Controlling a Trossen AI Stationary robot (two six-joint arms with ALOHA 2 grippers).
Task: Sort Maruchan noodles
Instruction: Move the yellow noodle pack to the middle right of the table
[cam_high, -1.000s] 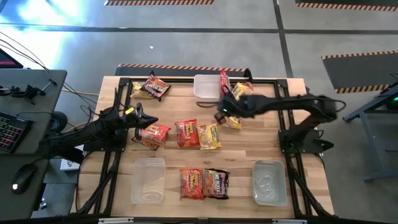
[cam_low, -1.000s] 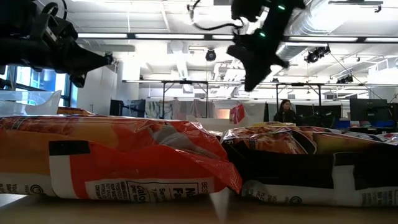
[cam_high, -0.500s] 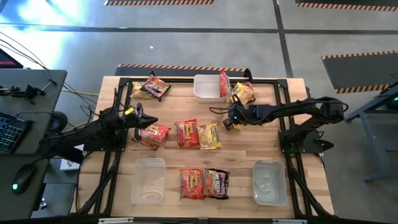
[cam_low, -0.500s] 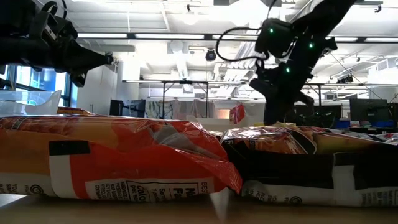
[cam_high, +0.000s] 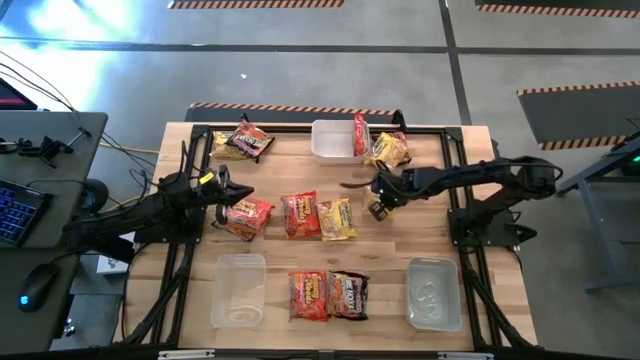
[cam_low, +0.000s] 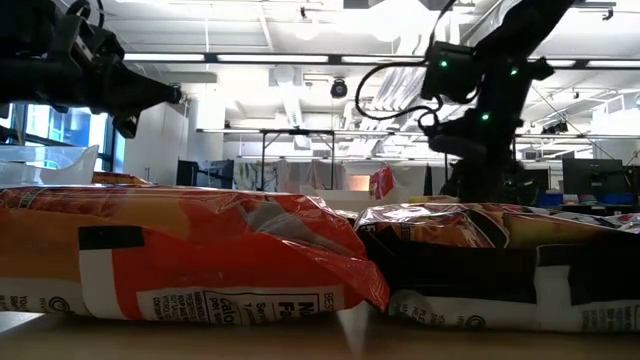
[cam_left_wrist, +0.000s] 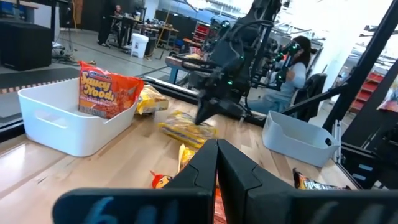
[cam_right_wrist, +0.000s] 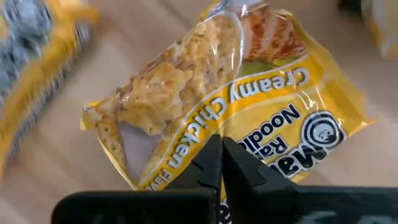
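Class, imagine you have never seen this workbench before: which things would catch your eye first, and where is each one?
The bright ramen packets scattered over the wooden table stand out first, above all the middle row of three. Next comes the right end effector, hanging just right of that row over a yellow Creamy Chicken packet, fingers shut. The left end effector sits by the red packet at the row's left end.

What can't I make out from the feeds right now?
Low view: the red packet and dark packet block the table behind them.
Right wrist view: the right end effector covers the yellow packet's near edge; grip unclear.
Left wrist view: the left end effector hides packets below it.
High view: wrapper print too small.
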